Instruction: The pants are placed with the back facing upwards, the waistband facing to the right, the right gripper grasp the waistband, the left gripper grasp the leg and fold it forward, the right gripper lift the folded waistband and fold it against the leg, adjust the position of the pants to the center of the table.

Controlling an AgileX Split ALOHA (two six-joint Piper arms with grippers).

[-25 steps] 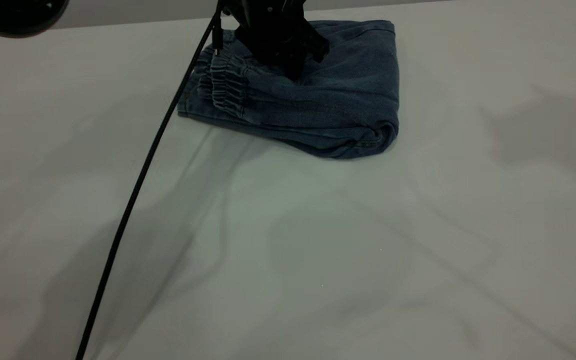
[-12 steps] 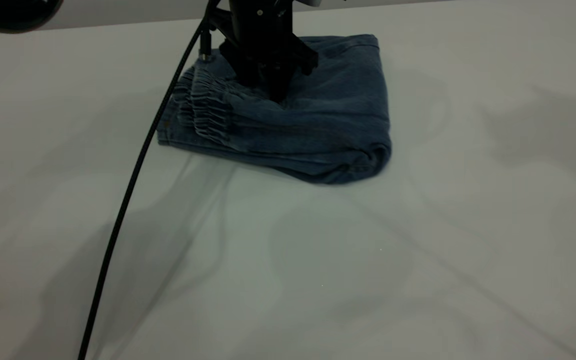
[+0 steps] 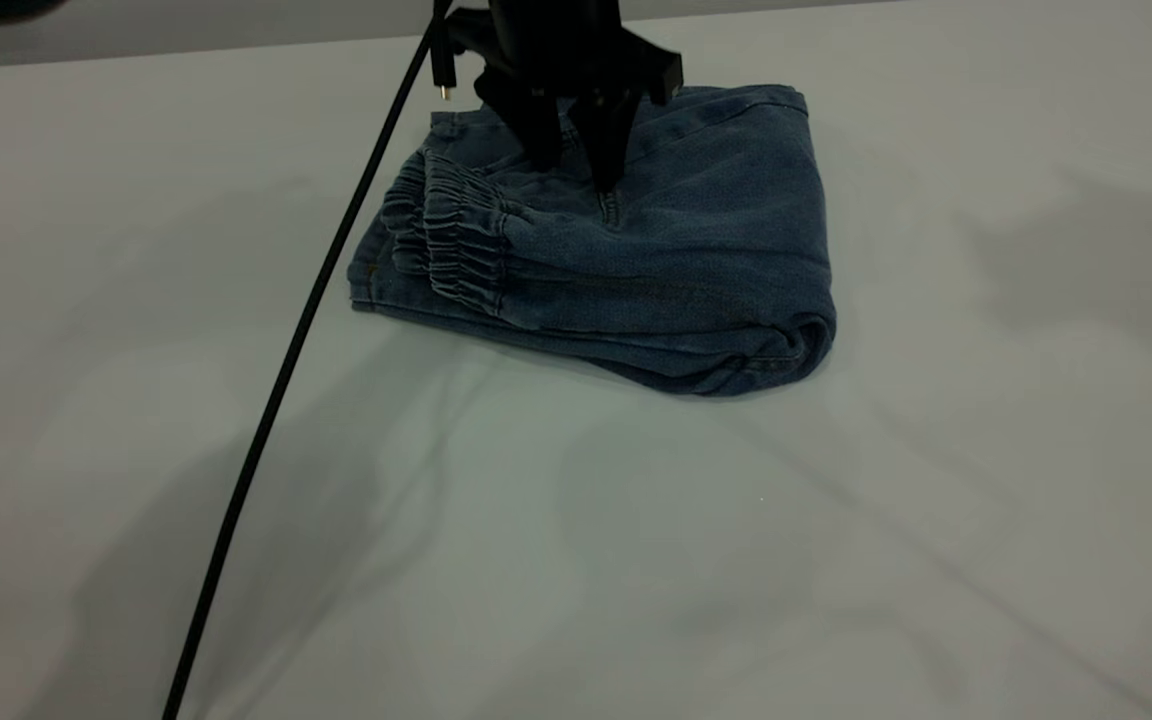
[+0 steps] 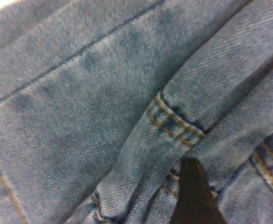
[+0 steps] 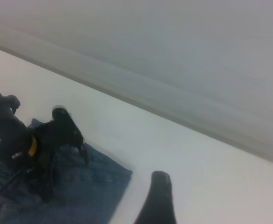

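Note:
The pants point(image 3: 656, 250) lie folded into a compact blue denim bundle at the far middle of the table point(image 3: 576, 560). Their gathered elastic waistband point(image 3: 456, 235) faces left on top, and the printed leg is hidden in the fold. My left gripper point(image 3: 576, 178) stands over the bundle's far part, open, with its fingertips point(image 3: 604, 185) at the cloth and nothing between them. In the left wrist view one black finger point(image 4: 192, 196) rests against stitched denim seams point(image 4: 174, 123). Only one black finger point(image 5: 157, 200) of my right gripper shows, over bare table, off to the side of the pants point(image 5: 85, 196).
A black cable point(image 3: 286, 370) hangs from the left arm down across the table's left half to the near edge. The far table edge point(image 5: 141, 93) meets a grey wall. The right wrist view also shows the left gripper point(image 5: 48, 154) on the pants.
The folded pants slid toward the near side, first a little left, then right. The left gripper's fingers, pressed together into the cloth before, now stand apart at its top.

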